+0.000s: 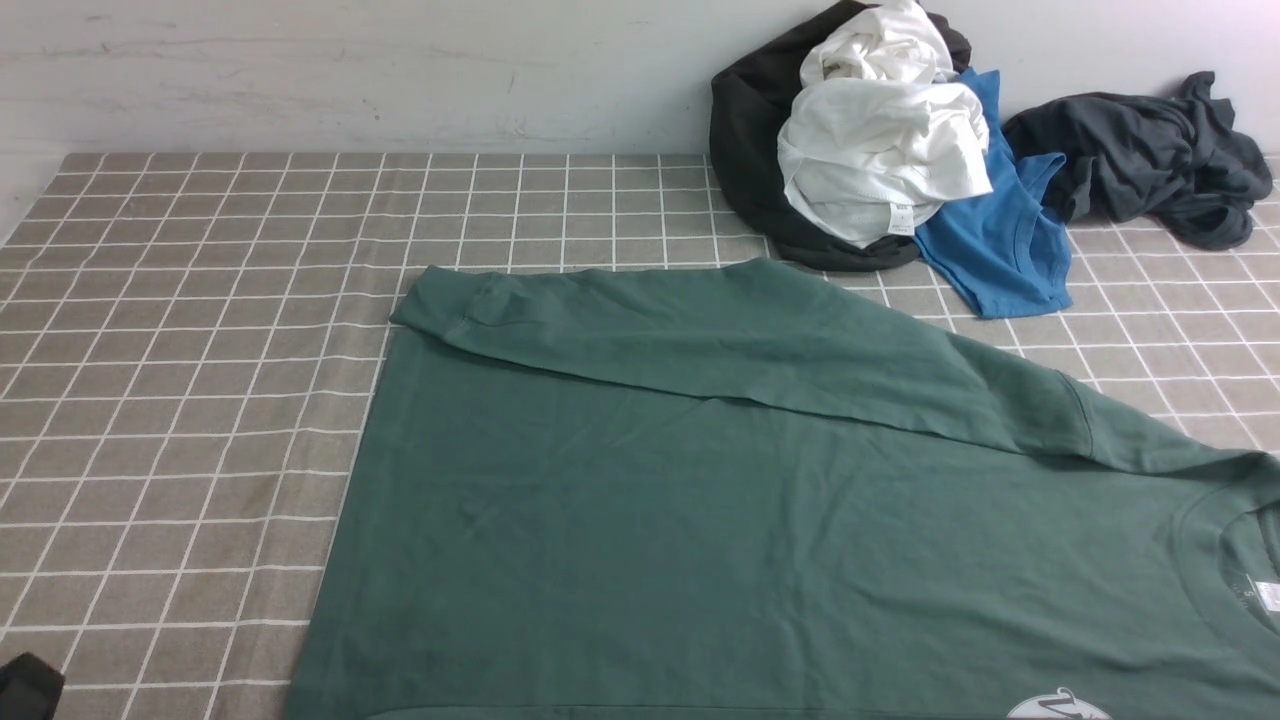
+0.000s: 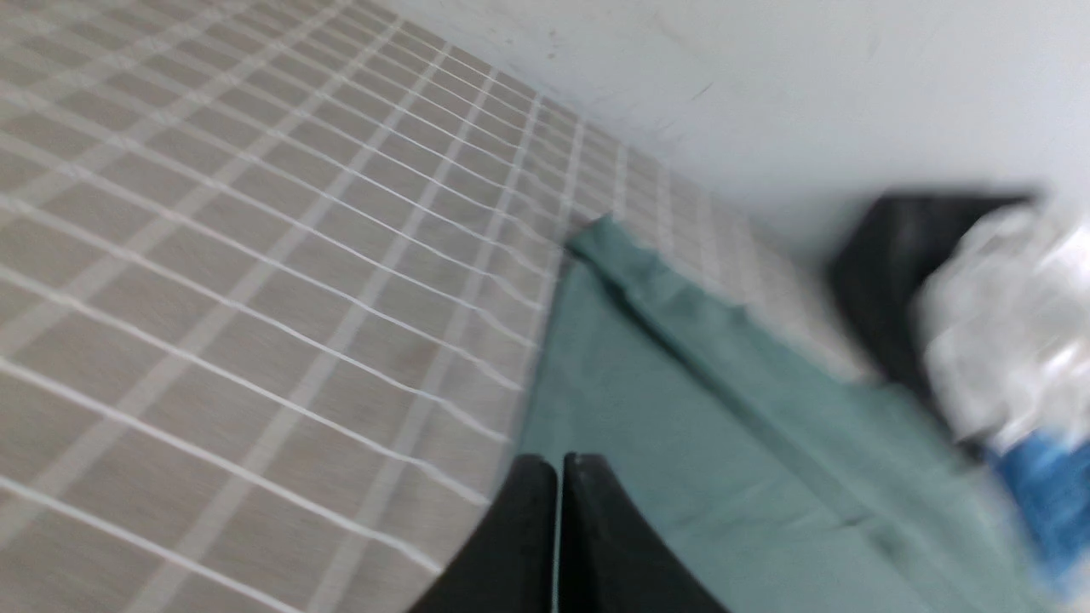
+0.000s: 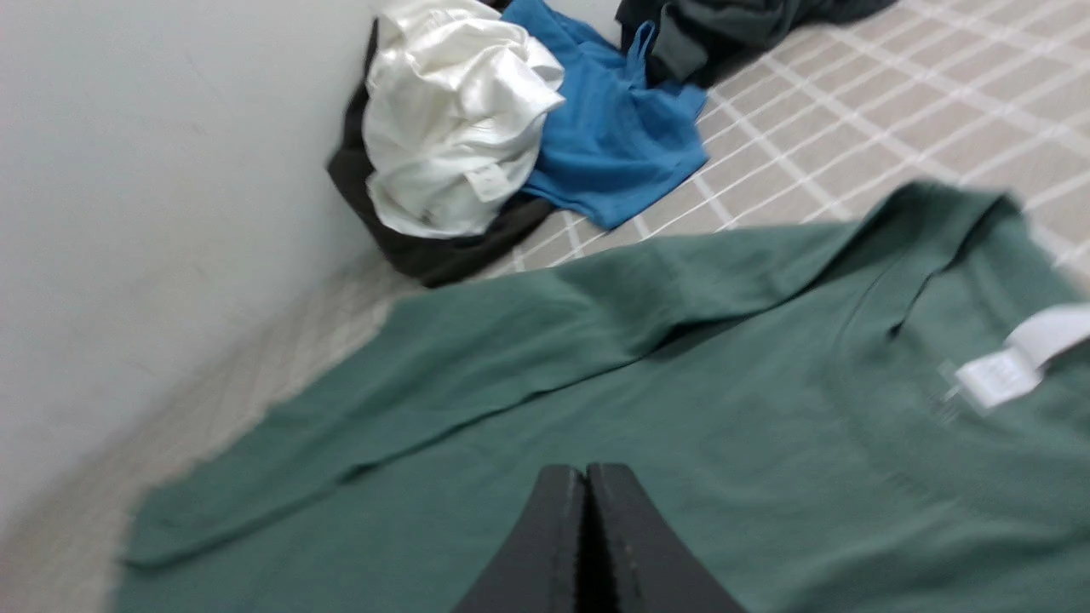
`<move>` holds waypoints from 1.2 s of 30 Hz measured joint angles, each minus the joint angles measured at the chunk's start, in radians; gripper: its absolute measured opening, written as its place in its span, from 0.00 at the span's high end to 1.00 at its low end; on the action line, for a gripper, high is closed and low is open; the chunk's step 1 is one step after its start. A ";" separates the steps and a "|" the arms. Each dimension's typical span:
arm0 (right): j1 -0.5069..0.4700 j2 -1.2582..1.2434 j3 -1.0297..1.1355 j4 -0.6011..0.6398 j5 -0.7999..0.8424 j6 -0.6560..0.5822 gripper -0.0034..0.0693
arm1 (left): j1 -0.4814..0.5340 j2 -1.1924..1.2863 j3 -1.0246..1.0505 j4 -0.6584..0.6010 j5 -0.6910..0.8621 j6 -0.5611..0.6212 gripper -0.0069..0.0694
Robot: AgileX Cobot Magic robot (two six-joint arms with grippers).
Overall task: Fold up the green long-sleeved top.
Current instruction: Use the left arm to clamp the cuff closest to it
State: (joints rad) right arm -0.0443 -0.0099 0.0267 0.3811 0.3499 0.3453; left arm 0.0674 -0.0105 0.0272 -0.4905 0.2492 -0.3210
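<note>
Jaws on both your arms are pressed together with nothing between them. In the left wrist view, your left jaws hang where the edge of the green cloth meets the checked counter [image 1: 180,350]. In the right wrist view, your right jaws hang over the green body. Whether either pair touches the fabric, you cannot tell.

The green long-sleeved top [image 1: 700,520] lies spread flat on the counter, filling the lower middle and lower right of the front view. One sleeve [image 1: 720,340] is folded across the body, slanting from upper left down to the right. The ribbed collar [image 1: 1200,540] sits at the right edge with a white tag [image 1: 1268,596] inside it, and part of a white logo [image 1: 1060,706] shows at the bottom edge.

In the upper right, against the wall [image 1: 400,70], a white garment [image 1: 880,150] is heaped on a black garment [image 1: 745,140]. A blue shirt [image 1: 1000,250] lies beside them and a dark grey garment [image 1: 1140,150] farther right.
</note>
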 joint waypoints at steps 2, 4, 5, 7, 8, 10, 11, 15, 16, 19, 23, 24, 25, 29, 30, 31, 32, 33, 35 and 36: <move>0.000 0.000 0.000 0.184 -0.006 0.071 0.97 | 0.000 0.000 0.000 -0.169 -0.010 -0.091 0.92; 0.000 0.000 0.000 0.294 -0.017 0.090 0.97 | 0.000 0.000 0.000 -0.230 -0.017 -0.109 0.92; 0.000 0.000 0.000 0.301 -0.018 0.090 0.97 | 0.000 0.000 0.000 -0.233 -0.019 -0.110 0.92; 0.000 0.000 0.000 0.342 -0.030 0.081 0.97 | 0.000 0.000 0.000 -0.257 -0.021 -0.103 0.92; 0.000 0.000 0.000 0.341 -0.030 0.078 0.97 | 0.000 0.000 0.000 -0.258 -0.021 -0.103 0.92; 0.000 0.000 0.000 0.301 -0.030 0.032 0.97 | 0.000 0.000 0.000 -0.264 -0.022 -0.089 0.92; 0.000 0.000 0.000 0.283 -0.030 0.020 0.97 | 0.000 0.000 0.000 -0.264 -0.024 -0.084 0.92; 0.000 0.000 0.000 0.258 -0.030 -0.043 0.97 | 0.000 0.000 -0.011 -0.260 -0.031 0.033 0.92; 0.000 0.000 0.000 0.255 -0.029 -0.073 0.97 | 0.000 0.000 -0.034 -0.249 -0.030 0.112 0.92; 0.000 0.000 -0.022 0.243 -0.017 -0.175 0.97 | 0.000 0.000 -0.102 -0.219 -0.023 0.281 0.92; 0.000 0.050 -0.127 0.189 -0.016 -0.315 0.97 | 0.000 0.079 -0.245 -0.163 0.104 0.502 0.92; 0.000 0.091 -0.166 0.165 -0.014 -0.345 0.97 | 0.000 0.132 -0.289 -0.137 0.169 0.539 0.92; 0.000 0.119 -0.191 0.143 -0.011 -0.368 0.97 | 0.000 0.181 -0.335 -0.113 0.240 0.564 0.92; 0.001 0.374 -0.409 0.031 0.098 -0.505 0.97 | 0.000 0.468 -0.539 0.058 0.524 0.634 0.92; 0.008 0.435 -0.466 0.012 0.144 -0.532 0.97 | 0.000 0.531 -0.588 0.099 0.579 0.639 0.92; 0.018 0.494 -0.511 -0.001 0.196 -0.550 0.97 | -0.004 0.577 -0.632 0.130 0.625 0.641 0.91; 0.037 0.548 -0.562 -0.009 0.254 -0.569 0.97 | -0.015 0.630 -0.669 0.164 0.657 0.642 0.91; 0.063 0.588 -0.609 -0.013 0.301 -0.582 0.97 | -0.036 0.677 -0.694 0.191 0.690 0.641 0.90; 0.138 0.691 -0.687 -0.028 0.432 -0.620 0.97 | -0.107 0.768 -0.731 0.222 0.737 0.634 0.87; 0.169 0.725 -0.707 -0.035 0.480 -0.627 0.97 | -0.140 0.798 -0.735 0.228 0.750 0.633 0.85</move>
State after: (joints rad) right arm 0.1245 0.7147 -0.6799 0.3466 0.8301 -0.2819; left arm -0.0725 0.7875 -0.7081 -0.2628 0.9990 0.3117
